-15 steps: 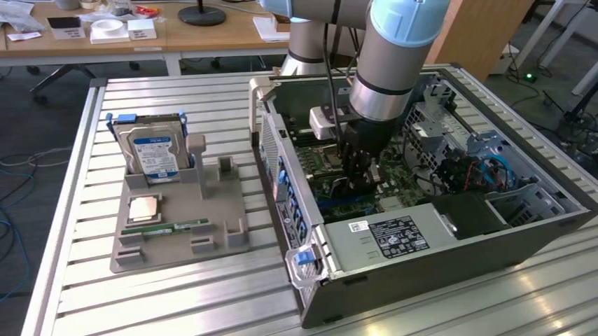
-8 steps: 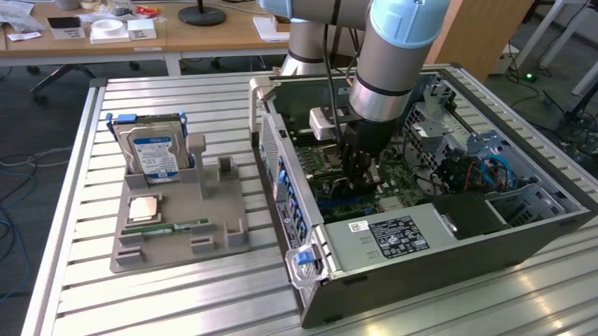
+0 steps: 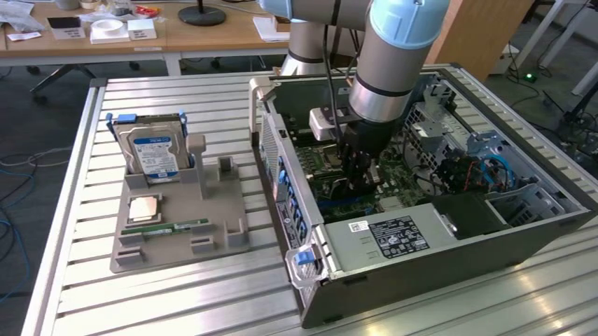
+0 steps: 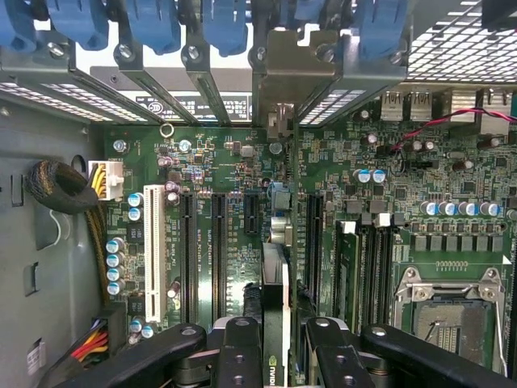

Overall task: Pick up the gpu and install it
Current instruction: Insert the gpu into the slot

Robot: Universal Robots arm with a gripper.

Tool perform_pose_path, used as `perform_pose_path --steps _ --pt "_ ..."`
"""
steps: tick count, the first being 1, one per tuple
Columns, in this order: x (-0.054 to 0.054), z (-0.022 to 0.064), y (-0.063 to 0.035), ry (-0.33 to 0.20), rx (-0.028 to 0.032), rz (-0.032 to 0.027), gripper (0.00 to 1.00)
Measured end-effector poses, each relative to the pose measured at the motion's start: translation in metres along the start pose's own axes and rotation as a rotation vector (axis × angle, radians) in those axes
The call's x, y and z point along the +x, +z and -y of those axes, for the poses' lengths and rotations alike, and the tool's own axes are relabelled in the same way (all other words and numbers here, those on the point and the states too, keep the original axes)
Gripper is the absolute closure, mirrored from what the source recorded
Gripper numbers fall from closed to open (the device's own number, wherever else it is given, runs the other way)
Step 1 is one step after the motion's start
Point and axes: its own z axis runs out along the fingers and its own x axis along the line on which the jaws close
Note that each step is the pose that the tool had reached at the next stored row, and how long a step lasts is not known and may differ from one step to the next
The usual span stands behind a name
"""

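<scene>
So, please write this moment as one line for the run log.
gripper: shut on gpu | place: inside open computer case, above motherboard slots | gpu: held edge-on, not yet seated | hard drive: upright in gray holder

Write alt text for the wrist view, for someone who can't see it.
The gripper holds the gpu edge-on between its black fingers, above the green motherboard inside an open computer case. Long black expansion slots and one white slot run alongside, with blue slot latches beyond.
</scene>
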Motion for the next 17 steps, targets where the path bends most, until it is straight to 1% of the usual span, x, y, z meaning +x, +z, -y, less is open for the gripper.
perform_pose_path --steps 17 --pt "-0.0005 -0.0001 0.0012 0.001 0.0 0.0012 0.74"
